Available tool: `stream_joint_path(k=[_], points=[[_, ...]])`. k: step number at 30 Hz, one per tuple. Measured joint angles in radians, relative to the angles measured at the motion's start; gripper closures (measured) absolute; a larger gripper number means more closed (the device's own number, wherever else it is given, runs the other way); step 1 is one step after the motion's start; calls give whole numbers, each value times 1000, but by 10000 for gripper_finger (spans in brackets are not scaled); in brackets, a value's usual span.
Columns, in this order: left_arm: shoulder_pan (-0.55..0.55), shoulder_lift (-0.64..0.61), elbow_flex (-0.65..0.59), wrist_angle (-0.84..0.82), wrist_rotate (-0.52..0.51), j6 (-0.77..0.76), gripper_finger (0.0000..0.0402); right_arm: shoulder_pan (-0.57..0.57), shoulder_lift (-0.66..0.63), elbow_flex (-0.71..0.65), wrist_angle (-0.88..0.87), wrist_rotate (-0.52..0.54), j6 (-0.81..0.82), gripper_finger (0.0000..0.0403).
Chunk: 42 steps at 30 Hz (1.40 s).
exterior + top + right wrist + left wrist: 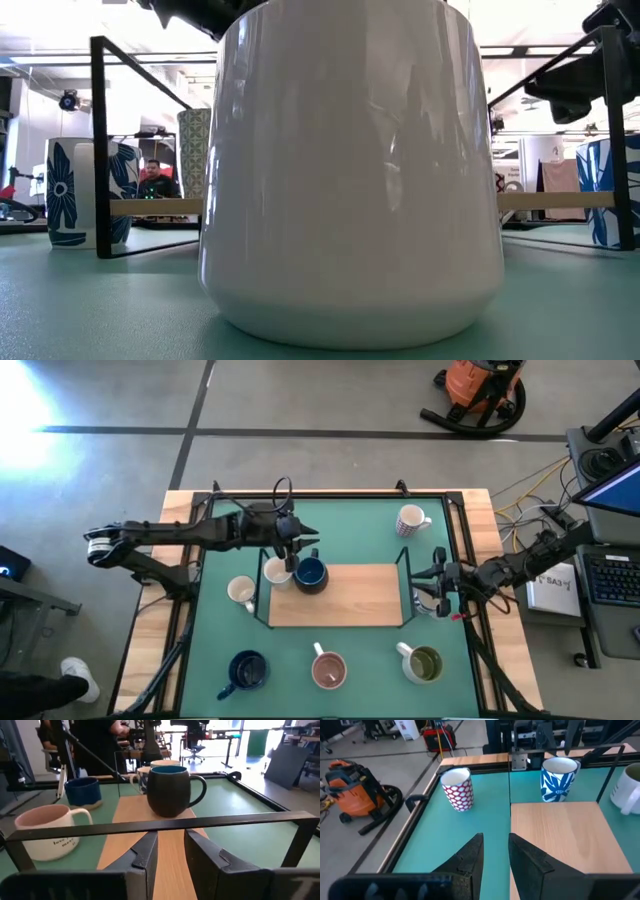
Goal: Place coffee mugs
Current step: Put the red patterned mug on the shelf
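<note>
A dark navy mug [310, 574] and a white mug [277, 571] stand upright on the left end of a wooden board [350, 602]. My left gripper [291, 550] [496, 845] hovers over them, open and empty. My right gripper [437, 573] [171, 842] is open and empty at the board's right end, pointing along the board at the navy mug [170, 790]. A blue-flowered mug [426, 601] stands just beside it. On the green mat stand a white mug [240, 592], a navy mug [247, 670], a pink-lined mug [328, 670], an olive-lined mug [425, 663] and a red-dotted mug [410, 520].
A black wire frame [404, 565] stands at both ends of the board; one of its bars [165, 826] crosses level in front of my right fingers. A big white mug [350, 170] fills the low view. An orange shop vacuum [480, 390] sits on the floor beyond the table.
</note>
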Motion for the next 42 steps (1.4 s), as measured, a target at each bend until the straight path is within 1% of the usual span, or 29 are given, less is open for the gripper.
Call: stream_joint_path(k=[3, 5, 7, 10, 14, 16, 17, 19, 21, 24, 25, 26, 31, 37, 42], points=[[0, 1, -1, 3, 0, -21, 329, 0, -3, 0, 18, 7, -30, 316], [0, 1, -1, 9, 0, -18, 329, -1, -2, 0, 17, 54, -46, 316], [0, 1, -1, 13, 0, -12, 329, -3, -2, 1, 7, 88, -22, 316], [0, 1, -1, 19, 0, -10, 329, -2, -2, 2, -24, 79, 48, 316], [0, 1, -1, 20, 0, -9, 329, -3, -3, 6, -147, 82, 113, 316], [0, 1, -1, 20, 0, -9, 329, -4, -3, 8, -167, 108, 118, 316], [0, 1, -1, 20, 0, -9, 329, -4, -3, 8, -174, 137, 118, 316], [0, 1, 0, 21, 0, -9, 329, -4, -3, 11, -185, 234, 118, 316], [0, 1, 0, 22, -1, -9, 329, -4, -3, 31, -200, 352, 149, 316], [0, 1, 0, 22, 0, -9, 329, -4, -3, 50, -204, 560, 230, 316], [0, 1, 0, 22, -1, -9, 329, -5, -3, 56, -205, 612, 233, 316], [0, 1, 0, 22, -1, -8, 329, -5, -3, 63, -204, 639, 234, 316], [0, 1, 0, 29, -1, 17, 329, -15, 1, 93, -189, 652, 253, 316], [0, 1, 0, 33, -1, 18, 329, -62, 2, 146, -206, 655, 259, 316], [0, 1, 0, 33, -1, 18, 329, -98, 2, 161, -207, 628, 260, 308]])
